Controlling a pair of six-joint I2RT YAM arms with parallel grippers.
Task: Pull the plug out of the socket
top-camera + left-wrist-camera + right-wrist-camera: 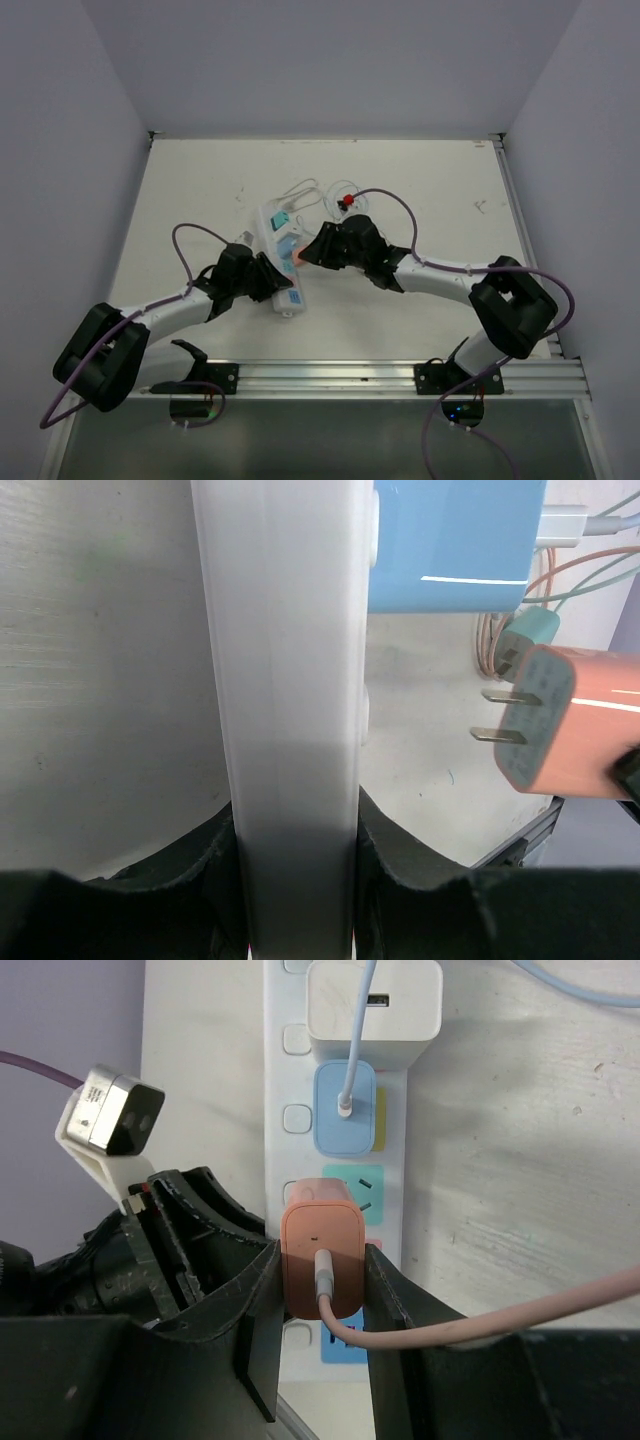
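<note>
The socket is a long white power strip (pixel 281 262) lying at the table's middle. My left gripper (pixel 268 280) is shut on its near end. In the left wrist view the strip (pixel 285 680) stands edge-on between the fingers of that gripper (pixel 290 880). My right gripper (pixel 322 1290) is shut on an orange plug (pixel 322 1255) with a pink cable (pixel 520 1315). In the left wrist view the orange plug (pixel 570 725) hangs apart from the strip with both prongs bare. A blue charger (pixel 345 1110) and a white charger (pixel 372 1005) stay plugged in.
Loose thin cables (pixel 320 195) lie behind the strip. A metal rail (pixel 400 375) runs along the near edge. Walls close in the table on the left, right and back.
</note>
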